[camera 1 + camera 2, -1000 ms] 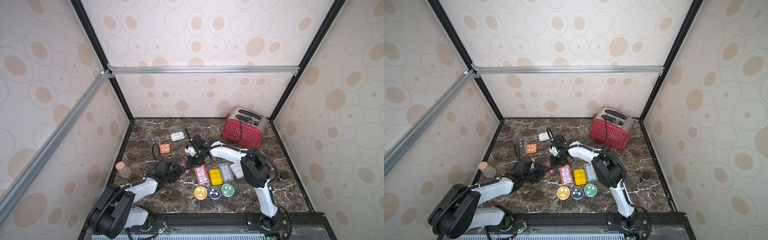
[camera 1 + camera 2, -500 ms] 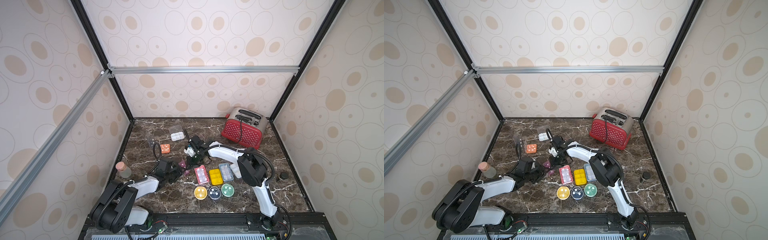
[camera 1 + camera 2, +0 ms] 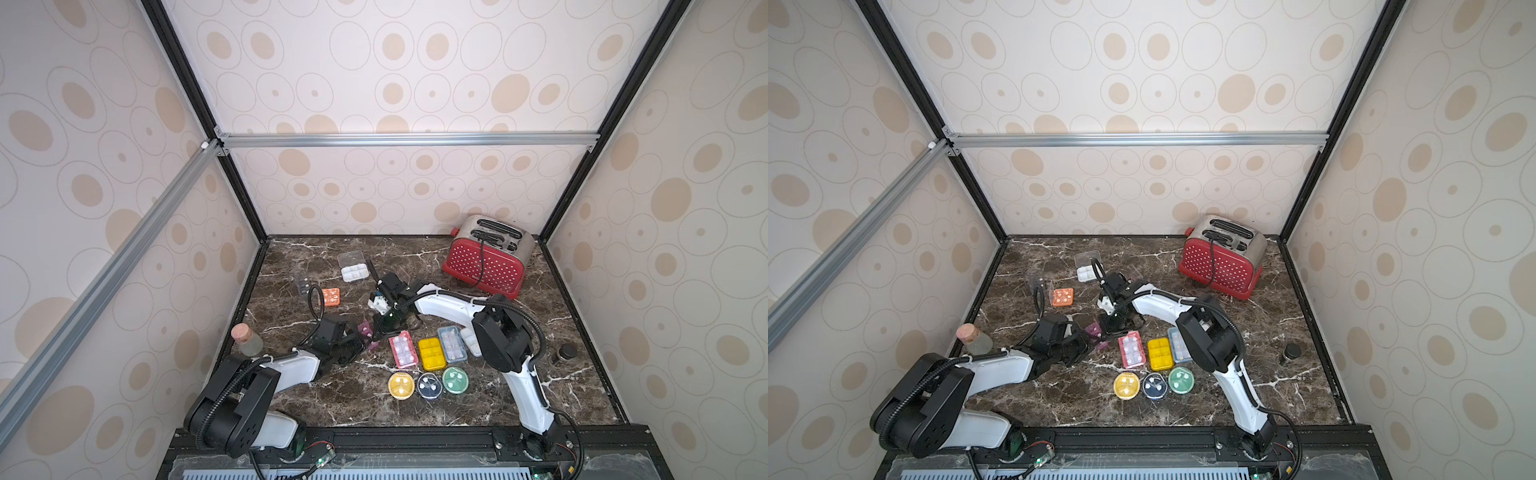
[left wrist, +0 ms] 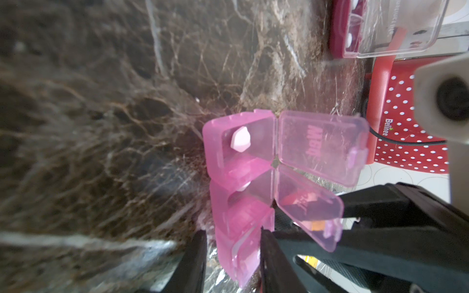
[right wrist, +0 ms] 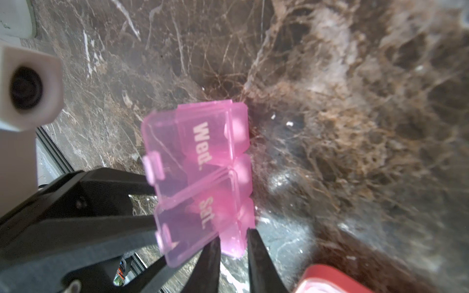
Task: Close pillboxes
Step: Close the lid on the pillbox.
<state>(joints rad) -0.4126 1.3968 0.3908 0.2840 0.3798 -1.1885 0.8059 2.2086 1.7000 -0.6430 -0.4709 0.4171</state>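
Since a second ago the left end effector [image 4: 232,243] has narrowed about the pink pillbox [image 4: 241,162], jaws apart, one finger just clear; right end effector [image 5: 233,243] pinches the same box. It sits mid-desk [image 3: 332,395] near the red pillbox [image 3: 402,351], two lids raised

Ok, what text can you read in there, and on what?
"Wed." on one raised lid of the pink pillbox.
"Sat." on the neighbouring lid.
"Belinee" on the red toaster.
Anything printed on the other pillboxes is too small to read in the top views.
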